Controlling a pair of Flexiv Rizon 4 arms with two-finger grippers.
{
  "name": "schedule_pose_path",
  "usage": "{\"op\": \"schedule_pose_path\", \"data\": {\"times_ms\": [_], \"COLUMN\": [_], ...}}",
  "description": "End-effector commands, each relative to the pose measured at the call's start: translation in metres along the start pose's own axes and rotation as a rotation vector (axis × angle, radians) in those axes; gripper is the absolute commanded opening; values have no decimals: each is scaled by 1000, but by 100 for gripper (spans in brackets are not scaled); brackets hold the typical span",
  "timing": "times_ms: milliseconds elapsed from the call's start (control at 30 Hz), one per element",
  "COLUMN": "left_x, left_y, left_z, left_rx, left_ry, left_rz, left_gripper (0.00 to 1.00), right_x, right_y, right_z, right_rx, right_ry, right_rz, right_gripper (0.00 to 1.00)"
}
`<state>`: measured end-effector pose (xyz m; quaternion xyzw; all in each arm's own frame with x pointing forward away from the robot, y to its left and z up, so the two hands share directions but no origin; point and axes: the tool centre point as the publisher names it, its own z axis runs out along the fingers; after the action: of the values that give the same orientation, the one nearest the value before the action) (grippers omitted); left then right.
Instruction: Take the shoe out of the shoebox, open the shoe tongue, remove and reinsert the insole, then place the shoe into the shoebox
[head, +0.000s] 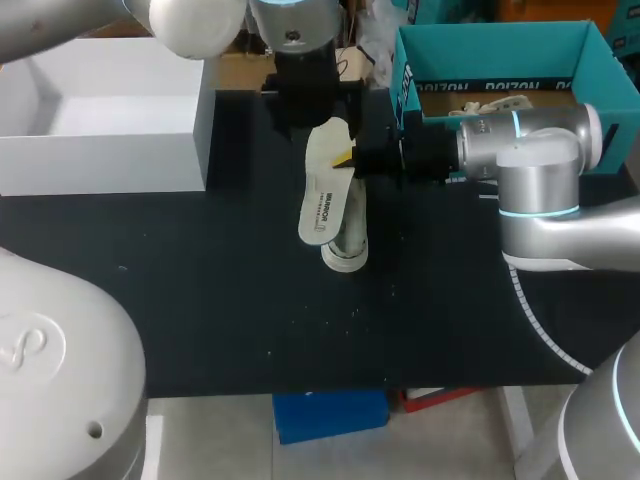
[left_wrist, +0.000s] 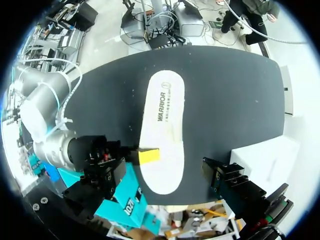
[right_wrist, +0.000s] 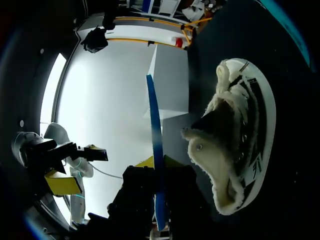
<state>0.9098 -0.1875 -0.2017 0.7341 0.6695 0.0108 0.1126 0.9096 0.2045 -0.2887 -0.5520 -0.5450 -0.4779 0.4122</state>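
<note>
A cream insole (head: 322, 190) hangs over the black table, held by its edge in my shut right gripper (head: 350, 160), which comes in from the right. In the left wrist view the insole (left_wrist: 162, 130) shows its printed top, with the right gripper's yellow tip (left_wrist: 148, 156) on its edge. In the right wrist view it stands edge-on with a blue underside (right_wrist: 155, 125). The white shoe (head: 345, 250) lies on the table under the insole; its fleecy opening (right_wrist: 230, 150) faces my right gripper. My left gripper (head: 308, 105) hovers open just above the insole's far end, holding nothing.
The teal shoebox (head: 490, 50) stands open at the back right, behind my right arm. A large white box (head: 100, 130) fills the back left. The black table mat (head: 200, 300) stretches to the front edge.
</note>
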Motion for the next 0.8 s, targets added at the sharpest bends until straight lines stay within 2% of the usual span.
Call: {"op": "schedule_pose_path", "data": {"times_ms": [33, 600, 800], "left_x": [-2, -12, -18], "left_y": [25, 116, 131], "left_z": [6, 35, 36], "left_rx": [17, 24, 14], "left_ry": [2, -1, 2], "left_rz": [5, 42, 51], "left_gripper": [100, 100, 100], "right_x": [0, 0, 0], "right_y": [0, 0, 0], "right_z": [1, 1, 1], "right_rx": [0, 0, 0], "right_ry": [0, 0, 0], "right_rz": [0, 0, 0], "right_gripper": [0, 0, 0]}}
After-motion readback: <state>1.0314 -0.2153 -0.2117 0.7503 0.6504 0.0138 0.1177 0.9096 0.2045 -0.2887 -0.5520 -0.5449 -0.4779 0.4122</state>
